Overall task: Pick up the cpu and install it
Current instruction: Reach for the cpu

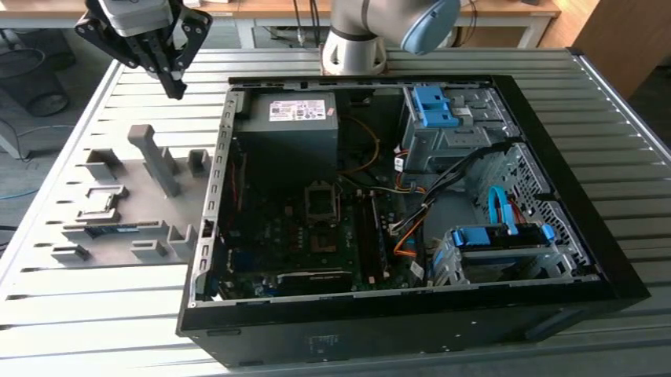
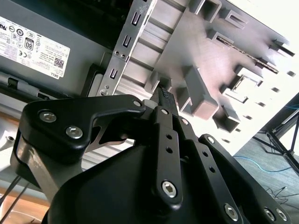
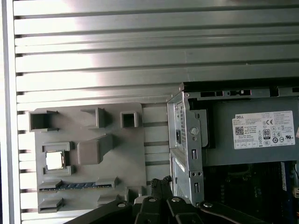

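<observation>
End effector: the black multi-link end effector (image 1: 175, 89) is hanging at eleven o'clock in the exterior view, above the slatted aluminium desk (image 1: 94, 330). Its fingertips (image 2: 163, 95) are pressing together with nothing between them and pointing down.
Cpu: the small, flat, square silvery-grey cpu (image 3: 55, 160) is lying face up in a walled pocket of the grey moulded fixture plate (image 3: 135, 154). Nothing is touching it.
Why the pocket: raised walls are hugging the chip's edges, probably keeping it square and at a known spot for a clean grasp.
Relation: in the exterior view the end effector is hovering at about one o'clock from that pocket, well apart from it.
Neighbour: the long narrow green memory stick (image 3: 74, 185) is resting in its own slot near the cpu pocket, so each part is occupying a separate seat.
Case: the black open computer tower (image 1: 419, 322) is lying on its side at three o'clock from the fixture plate. Its side panel is off, so the board is facing upward, which suits a straight-down approach.
Socket: the dark metal socket frame (image 1: 320, 200) is sitting near the middle of the board, at six o'clock from the grey power-supply box (image 1: 288, 118). I cannot tell whether it is standing open.
Progress: by my reading the pick is not yet under way, because the cpu is sitting in the plate and not in the tower.
</observation>
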Available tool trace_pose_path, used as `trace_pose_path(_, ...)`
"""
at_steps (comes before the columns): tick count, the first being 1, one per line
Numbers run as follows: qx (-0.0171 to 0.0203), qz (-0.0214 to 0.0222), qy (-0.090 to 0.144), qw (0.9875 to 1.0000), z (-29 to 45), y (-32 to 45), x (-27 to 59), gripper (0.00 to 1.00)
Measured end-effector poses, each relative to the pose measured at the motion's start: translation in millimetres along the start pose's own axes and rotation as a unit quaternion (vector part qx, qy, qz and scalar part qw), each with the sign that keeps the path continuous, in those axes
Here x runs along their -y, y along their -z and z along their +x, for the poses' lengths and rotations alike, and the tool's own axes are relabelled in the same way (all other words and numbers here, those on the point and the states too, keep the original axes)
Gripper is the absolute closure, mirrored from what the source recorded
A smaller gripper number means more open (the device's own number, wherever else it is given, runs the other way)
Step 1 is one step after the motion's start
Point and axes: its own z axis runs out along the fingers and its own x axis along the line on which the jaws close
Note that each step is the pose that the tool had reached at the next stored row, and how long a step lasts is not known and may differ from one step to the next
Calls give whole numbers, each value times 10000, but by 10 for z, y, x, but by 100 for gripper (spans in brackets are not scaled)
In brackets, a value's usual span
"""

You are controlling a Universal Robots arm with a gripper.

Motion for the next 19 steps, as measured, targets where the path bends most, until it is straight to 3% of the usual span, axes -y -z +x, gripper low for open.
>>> trace_pose_path(19,0,0,0,10000,183,-1,14,90)
